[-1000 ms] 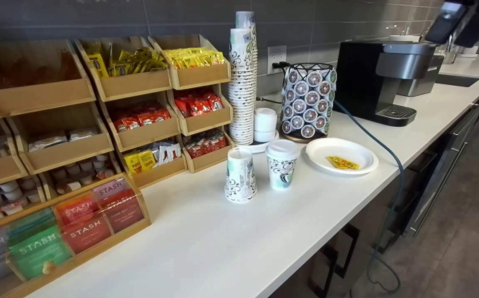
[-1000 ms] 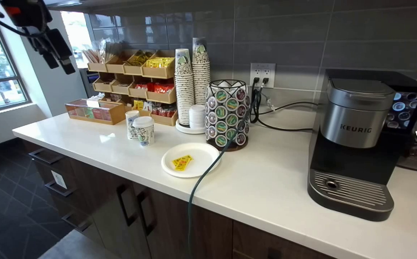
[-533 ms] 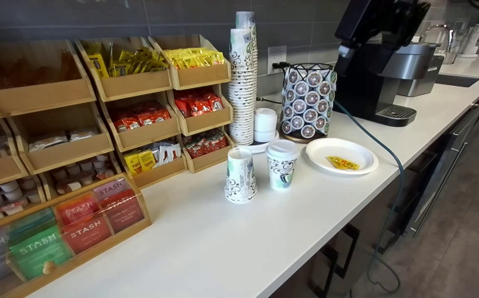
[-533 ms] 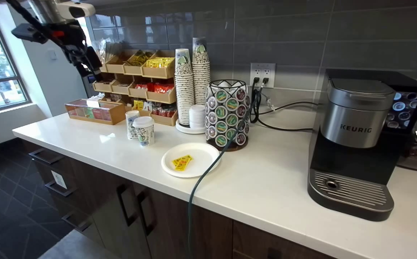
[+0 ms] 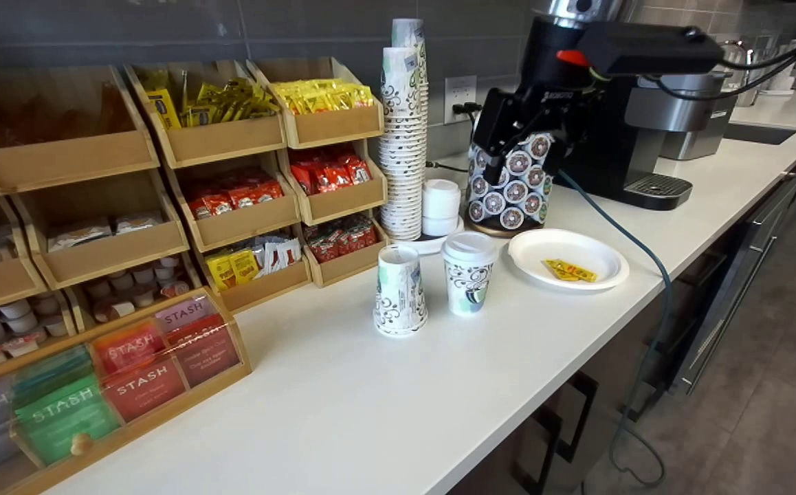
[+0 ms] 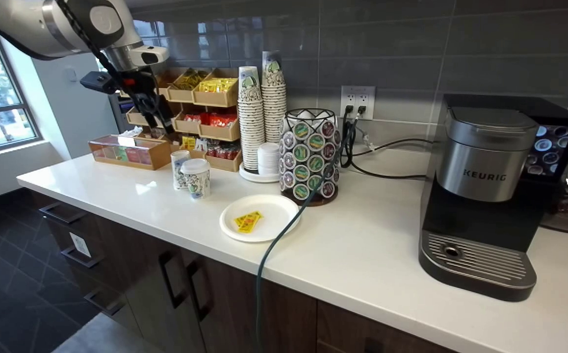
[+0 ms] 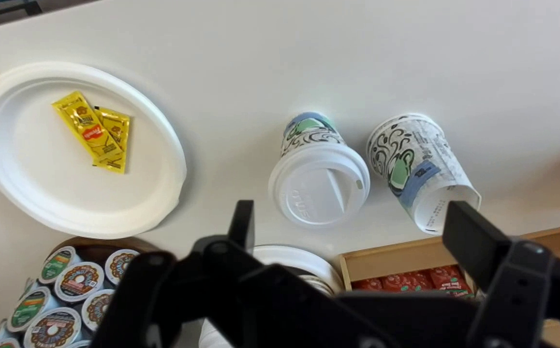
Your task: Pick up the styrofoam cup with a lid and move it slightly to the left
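The styrofoam cup [image 5: 468,287], white with dark greenish print, stands upright on the counter, also in the other views [image 6: 199,186] [image 7: 309,133]. Its white round lid [image 5: 470,247] is on top, seen from above in the wrist view [image 7: 318,186]. A similar printed lidless cup [image 5: 400,295] stands upside down close beside it, also in the wrist view [image 7: 413,166]. My gripper [image 5: 523,163] is open and empty, above counter height and apart from both cups. In the wrist view its fingers [image 7: 355,232] are wide apart; the lid lies ahead of the gap, nearer the left finger.
A white plate [image 5: 577,247] with yellow packets lies beside the lidded cup. The coffee pod rack [image 6: 308,152], tall cup stacks [image 6: 250,122] and a pile of lids [image 5: 441,206] stand behind. Wooden packet bins [image 5: 329,127], a tea box [image 5: 130,378] and a coffee machine [image 6: 485,162] flank them.
My arm has come down and across towards the cups, leftward and lower in an exterior view, rightward and lower in an exterior view. The cups and the plate have not moved.
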`<state>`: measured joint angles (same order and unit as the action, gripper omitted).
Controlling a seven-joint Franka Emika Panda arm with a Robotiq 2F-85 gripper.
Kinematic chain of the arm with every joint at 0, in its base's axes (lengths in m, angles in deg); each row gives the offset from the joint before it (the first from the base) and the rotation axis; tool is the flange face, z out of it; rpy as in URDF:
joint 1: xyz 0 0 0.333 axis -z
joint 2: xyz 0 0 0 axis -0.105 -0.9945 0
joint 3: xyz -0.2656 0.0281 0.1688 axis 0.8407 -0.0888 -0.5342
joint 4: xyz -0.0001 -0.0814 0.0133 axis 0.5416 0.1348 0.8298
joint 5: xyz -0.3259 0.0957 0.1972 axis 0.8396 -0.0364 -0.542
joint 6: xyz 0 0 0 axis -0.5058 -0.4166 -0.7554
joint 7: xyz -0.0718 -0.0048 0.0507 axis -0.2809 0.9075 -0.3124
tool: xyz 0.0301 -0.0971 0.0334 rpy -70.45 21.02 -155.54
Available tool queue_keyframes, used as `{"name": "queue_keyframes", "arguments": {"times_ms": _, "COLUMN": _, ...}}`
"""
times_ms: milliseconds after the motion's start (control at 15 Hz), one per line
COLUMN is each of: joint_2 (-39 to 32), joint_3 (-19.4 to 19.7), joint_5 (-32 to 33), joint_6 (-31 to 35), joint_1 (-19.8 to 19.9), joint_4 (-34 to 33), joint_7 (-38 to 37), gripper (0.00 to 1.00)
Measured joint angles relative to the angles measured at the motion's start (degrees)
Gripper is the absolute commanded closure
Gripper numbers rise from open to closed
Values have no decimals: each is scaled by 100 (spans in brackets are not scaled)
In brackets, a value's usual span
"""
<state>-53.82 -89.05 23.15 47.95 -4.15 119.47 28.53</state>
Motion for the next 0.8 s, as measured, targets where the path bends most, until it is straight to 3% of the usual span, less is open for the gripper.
{"name": "queue_keyframes", "arguments": {"times_ms": 200, "joint_2": -319, "joint_3": 92, "joint_5": 80, "joint_6": 135, "joint_1": -67, "joint_4": -159, "joint_7": -39, "gripper": 0}}
{"name": "queue_keyframes", "arguments": {"times_ms": 800, "joint_2": -296, "joint_3": 189, "joint_5": 138, "joint_6": 149, "joint_1": -149, "joint_4": -225, "joint_7": -41, "gripper": 0}}
